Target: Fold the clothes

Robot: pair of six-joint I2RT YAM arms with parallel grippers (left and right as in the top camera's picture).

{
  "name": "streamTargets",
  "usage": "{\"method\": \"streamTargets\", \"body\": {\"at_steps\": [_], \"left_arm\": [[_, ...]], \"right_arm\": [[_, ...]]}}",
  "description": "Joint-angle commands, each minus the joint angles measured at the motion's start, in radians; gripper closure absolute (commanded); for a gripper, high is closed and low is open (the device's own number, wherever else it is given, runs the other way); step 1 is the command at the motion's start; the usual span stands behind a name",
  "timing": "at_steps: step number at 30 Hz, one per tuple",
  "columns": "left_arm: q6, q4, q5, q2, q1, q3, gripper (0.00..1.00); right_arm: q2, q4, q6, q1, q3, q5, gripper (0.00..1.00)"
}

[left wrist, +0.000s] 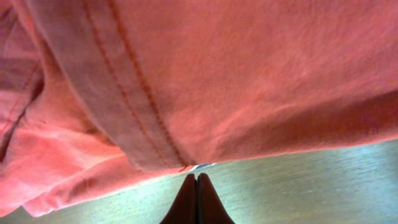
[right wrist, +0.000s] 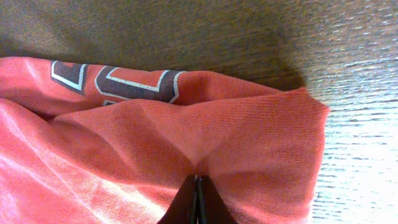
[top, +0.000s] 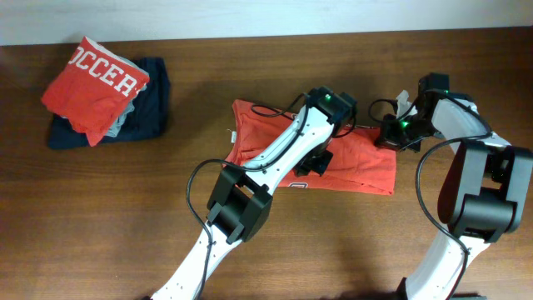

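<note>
The coral-red T-shirt (top: 358,162) lies in a wide folded band at the table's middle. In the right wrist view its dark, white-edged lettering (right wrist: 124,81) shows near a folded corner (right wrist: 305,112). My right gripper (right wrist: 197,178) is shut on the cloth there, with creases running out from the tips; overhead it sits at the shirt's upper right edge (top: 390,135). My left gripper (left wrist: 196,177) is shut. The stitched hem (left wrist: 143,118) hangs just past its tips, with no cloth showing between them. Overhead, the left gripper (top: 340,119) is at the shirt's near edge.
At the back left a folded red shirt with white lettering (top: 93,82) rests on a dark navy folded garment (top: 150,112). Both arms' white links cross the near half of the wooden table (top: 100,217).
</note>
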Motion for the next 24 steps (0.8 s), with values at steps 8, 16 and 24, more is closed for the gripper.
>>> {"method": "streamTargets", "body": {"at_steps": [8,16,24], "left_arm": [[-0.029,0.157,-0.031,-0.05,0.031,0.054,1.0],[-0.029,0.165,-0.027,-0.013,0.046,-0.04,1.0],[-0.028,0.132,-0.012,0.014,0.051,-0.066,1.0]], "right_arm": [[-0.018,-0.01,-0.011,0.005,-0.006,-0.001,0.95],[-0.018,-0.031,-0.011,0.005,-0.006,0.002,0.89],[-0.018,-0.018,-0.011,0.003,0.004,0.002,0.89]]}}
